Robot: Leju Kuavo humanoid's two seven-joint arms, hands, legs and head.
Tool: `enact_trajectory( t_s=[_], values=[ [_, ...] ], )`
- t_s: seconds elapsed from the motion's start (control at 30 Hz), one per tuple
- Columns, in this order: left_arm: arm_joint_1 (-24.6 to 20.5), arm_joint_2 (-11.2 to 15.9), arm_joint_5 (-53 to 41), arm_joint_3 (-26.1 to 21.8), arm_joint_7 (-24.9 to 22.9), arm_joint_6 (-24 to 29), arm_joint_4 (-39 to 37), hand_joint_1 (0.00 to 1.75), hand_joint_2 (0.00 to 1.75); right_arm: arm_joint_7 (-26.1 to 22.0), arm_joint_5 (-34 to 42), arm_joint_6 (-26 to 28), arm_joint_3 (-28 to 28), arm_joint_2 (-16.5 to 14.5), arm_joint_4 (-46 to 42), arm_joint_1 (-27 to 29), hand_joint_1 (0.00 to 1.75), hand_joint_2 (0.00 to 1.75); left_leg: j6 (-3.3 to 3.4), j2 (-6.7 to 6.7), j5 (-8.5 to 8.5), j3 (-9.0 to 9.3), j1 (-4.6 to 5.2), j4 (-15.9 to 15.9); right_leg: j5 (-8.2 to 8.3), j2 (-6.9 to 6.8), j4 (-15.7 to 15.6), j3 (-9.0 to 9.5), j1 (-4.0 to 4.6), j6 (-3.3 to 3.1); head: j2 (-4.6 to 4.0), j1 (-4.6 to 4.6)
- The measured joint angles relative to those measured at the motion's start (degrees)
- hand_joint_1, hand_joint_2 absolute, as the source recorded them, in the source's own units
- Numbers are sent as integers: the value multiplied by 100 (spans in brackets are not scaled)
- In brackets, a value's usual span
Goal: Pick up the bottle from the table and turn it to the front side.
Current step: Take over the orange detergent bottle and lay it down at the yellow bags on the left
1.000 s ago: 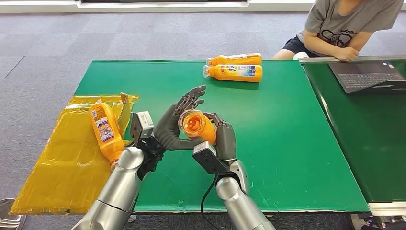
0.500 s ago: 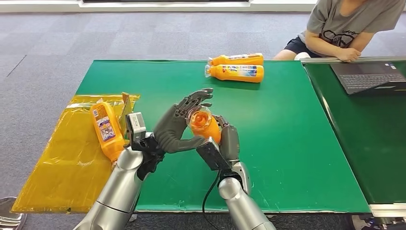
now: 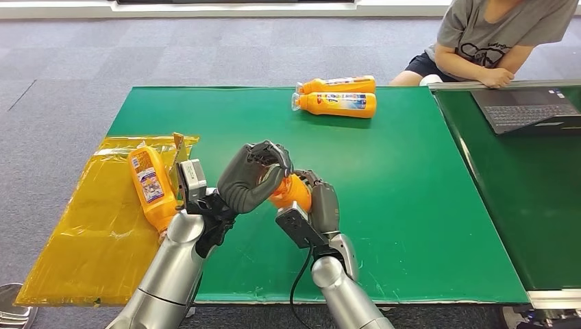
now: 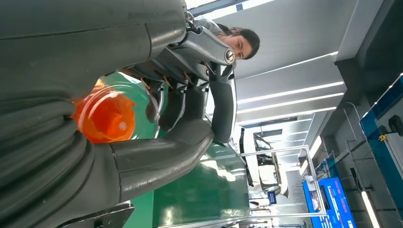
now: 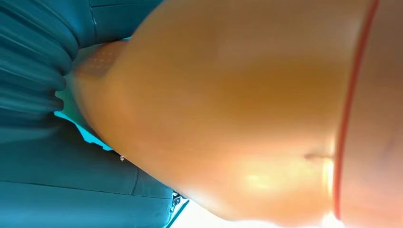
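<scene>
We saw the orange bottle (image 3: 291, 192) lifted clear of the green table (image 3: 384, 205), over its near half and between the two hands. The right hand (image 3: 322, 202) grasped it from the right side, fingers wrapped round the body, and in the right wrist view the bottle's smooth orange wall (image 5: 237, 109) lay pressed close against the camera. The left hand (image 3: 250, 179) was curled over the bottle's upper end, its fingers (image 3: 270, 156) bent down across the top and its thumb underneath, so we judged it to be gripping the bottle too (the left wrist view showed the orange, ribbed bottle end (image 4: 105, 115) sitting inside the ring of thumb and fingers). We could not tell which side of the label faced up. Another orange bottle (image 3: 152, 186) lay on a yellow plastic sheet (image 3: 89, 240) at the table's left edge, just beside the left arm. Two more bottles (image 3: 336, 96) lay side by side, touching, at the far edge of the table. A person (image 3: 493, 38) in a grey shirt sat at the far right corner, near a laptop (image 3: 524, 110) on the adjoining table.
</scene>
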State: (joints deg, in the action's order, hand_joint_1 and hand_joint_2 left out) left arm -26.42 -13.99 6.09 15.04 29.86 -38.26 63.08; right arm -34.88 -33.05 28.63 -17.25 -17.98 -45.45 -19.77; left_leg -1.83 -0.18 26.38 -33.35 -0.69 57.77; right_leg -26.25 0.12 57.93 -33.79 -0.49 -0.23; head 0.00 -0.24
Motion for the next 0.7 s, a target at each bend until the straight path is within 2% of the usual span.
enact_trajectory(
  t_s=[0.4, 0.43, 0.53, 0.57, 0.7],
  values=[
    [3, 0, 5, -3, -74, 3, 66, 175, 175, -19, -11, 10, 0, -9, 69, -24, 175, 175, 0, -3, 0, 0, 0, 0, 0, 0, 0, 0, 0, 0, 0, 0],
    [2, 0, 6, -5, -84, 4, 76, 136, 175, -19, -16, 13, 0, -10, 70, -30, 175, 175, 0, -3, 0, 0, 0, 0, 0, 0, 0, 0, 0, 0, 0, 0],
    [-1, 1, 7, -27, -101, 50, 123, 5, 175, -3, -48, 11, 0, -18, 71, -74, 175, 175, 0, -3, 0, 0, 0, 0, 0, 0, 0, 0, 0, 0, 0, 0],
    [-2, 1, 3, -35, -115, 86, 145, 0, 175, 16, -59, 10, 0, -22, 71, -101, 175, 175, 0, -3, 0, 0, 0, 0, 0, 0, 0, 0, 0, 0, 0, 0],
    [-30, 4, -232, -66, -246, 573, 220, 0, 175, 151, -107, 3, 0, -29, 71, -218, 175, 175, 0, -3, -1, 0, 0, 0, 0, -1, 0, 1, 0, 0, 0, 0]
  ],
)
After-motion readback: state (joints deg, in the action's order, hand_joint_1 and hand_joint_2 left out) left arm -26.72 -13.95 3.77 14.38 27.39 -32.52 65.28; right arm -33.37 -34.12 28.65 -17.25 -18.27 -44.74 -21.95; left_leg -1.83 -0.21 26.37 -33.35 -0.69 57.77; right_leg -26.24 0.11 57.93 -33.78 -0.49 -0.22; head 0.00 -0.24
